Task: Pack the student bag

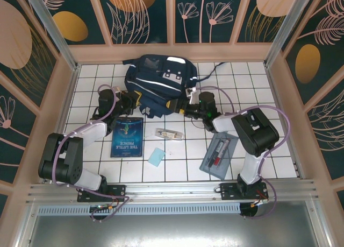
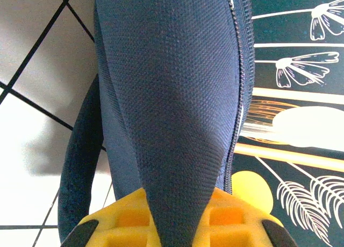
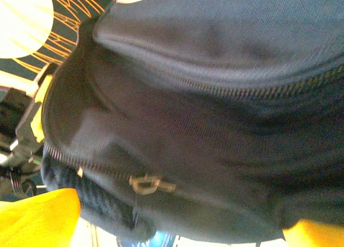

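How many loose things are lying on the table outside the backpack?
4: a blue book left of centre, a small whitish item beside it, a light-blue square nearer the front, and a grey pencil case on the right. The backpack may hide others.

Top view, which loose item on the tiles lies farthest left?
The dark blue book, The Little Prince; the white item, blue pad and pencil case lie further right.

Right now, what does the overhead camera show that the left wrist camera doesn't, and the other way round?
Overhead: the tiled table with a blue book and a grey pencil case lying loose on it. Left wrist: the fabric's weave and a zipper up close, with a fold of cloth pinched between the yellow left fingers. Both: the navy student bag.
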### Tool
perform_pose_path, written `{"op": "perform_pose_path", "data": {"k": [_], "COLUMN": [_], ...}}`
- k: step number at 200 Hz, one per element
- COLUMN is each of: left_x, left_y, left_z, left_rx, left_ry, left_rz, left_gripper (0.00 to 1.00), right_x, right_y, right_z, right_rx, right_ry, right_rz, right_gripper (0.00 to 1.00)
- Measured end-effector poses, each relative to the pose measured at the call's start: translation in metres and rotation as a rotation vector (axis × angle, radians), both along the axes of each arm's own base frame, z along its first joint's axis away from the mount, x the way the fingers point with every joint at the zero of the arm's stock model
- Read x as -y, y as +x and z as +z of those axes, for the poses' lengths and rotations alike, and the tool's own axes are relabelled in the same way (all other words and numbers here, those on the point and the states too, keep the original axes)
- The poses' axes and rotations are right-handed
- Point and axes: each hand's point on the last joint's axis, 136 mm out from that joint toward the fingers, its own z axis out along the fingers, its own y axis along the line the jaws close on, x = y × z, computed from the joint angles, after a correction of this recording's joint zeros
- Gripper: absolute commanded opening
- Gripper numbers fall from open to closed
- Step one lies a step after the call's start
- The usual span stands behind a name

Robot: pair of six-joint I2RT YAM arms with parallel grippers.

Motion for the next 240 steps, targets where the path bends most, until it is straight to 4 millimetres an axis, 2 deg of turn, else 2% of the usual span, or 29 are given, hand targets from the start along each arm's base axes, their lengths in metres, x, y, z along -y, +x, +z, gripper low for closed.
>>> {"op": "perform_pose_path", "data": {"k": [48, 99, 126, 179, 215, 240], "left_x": [-0.007, -0.011, -0.011, -0.008, -0.007, -0.007], "left_y": [-0.002, 0.0, 0.0, 0.001, 0.001, 0.001], "left_z": [0.005, 0.004, 0.0, -0.013, -0.017, -0.017], "left_rx": [0.015, 0.015, 0.008, -0.02, -0.026, -0.026], "left_ry": [0.008, 0.011, 0.017, 0.024, 0.028, 0.028], "left_rz": [0.033, 0.047, 0.044, 0.031, 0.025, 0.025], "left_gripper": [0.0, 0.0, 0.0, 0.0, 0.0, 0.0], "right_x": [-0.014, -0.029, -0.027, -0.02, -0.019, -0.023], "right_y": [0.01, -0.002, -0.009, -0.031, -0.031, -0.021], "right_z": [0.009, 0.004, 0.008, 0.026, 0.029, 0.025], "right_rx": [0.038, 0.037, 0.056, 0.092, 0.11, 0.102], "right_ry": [-0.021, -0.026, -0.039, -0.025, -0.03, -0.037], "right_rz": [0.034, 0.072, 0.073, 0.09, 0.087, 0.081], "right_gripper": [0.94, 0.91, 0.9, 0.89, 0.88, 0.86]}}
